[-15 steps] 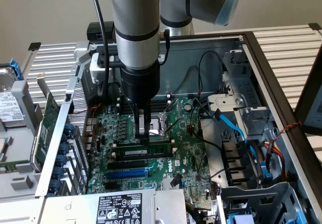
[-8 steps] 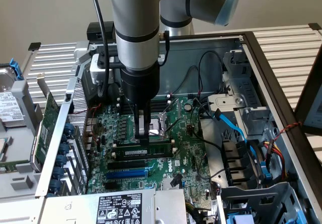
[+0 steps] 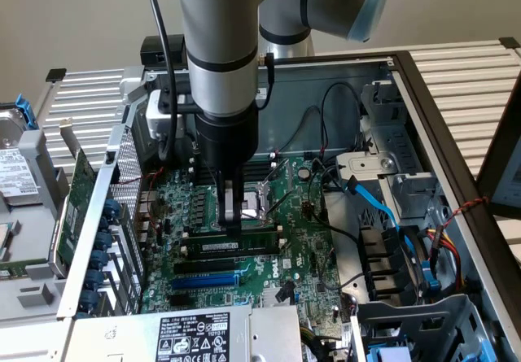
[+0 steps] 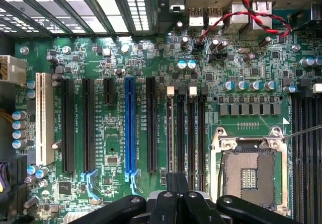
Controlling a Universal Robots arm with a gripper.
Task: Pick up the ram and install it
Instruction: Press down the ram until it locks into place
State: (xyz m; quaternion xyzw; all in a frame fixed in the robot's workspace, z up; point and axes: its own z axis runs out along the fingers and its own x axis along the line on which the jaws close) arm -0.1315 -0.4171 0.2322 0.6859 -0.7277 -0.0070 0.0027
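The ram [image 3: 248, 245], a long green stick with a white label and black chips, stands on edge in a black memory slot on the motherboard [image 3: 301, 256]. My gripper [image 3: 233, 225] comes straight down from the arm. Its fingers are shut together and the tips hover over the ram's top edge near its middle. In the wrist view the ram [image 4: 171, 128] shows edge-on as a thin strip in the first slot of the black bank. The shut gripper [image 4: 177, 179] sits right over the ram's middle.
The open CPU socket [image 3: 259, 198] [image 4: 249, 171] lies just beside the memory slots. A large green expansion card [image 3: 77, 203] leans outside the case at the exterior view's left. Blue and black cables [image 3: 383, 215] and drive bays crowd the exterior view's right. The power supply [image 3: 191, 335] closes the near side.
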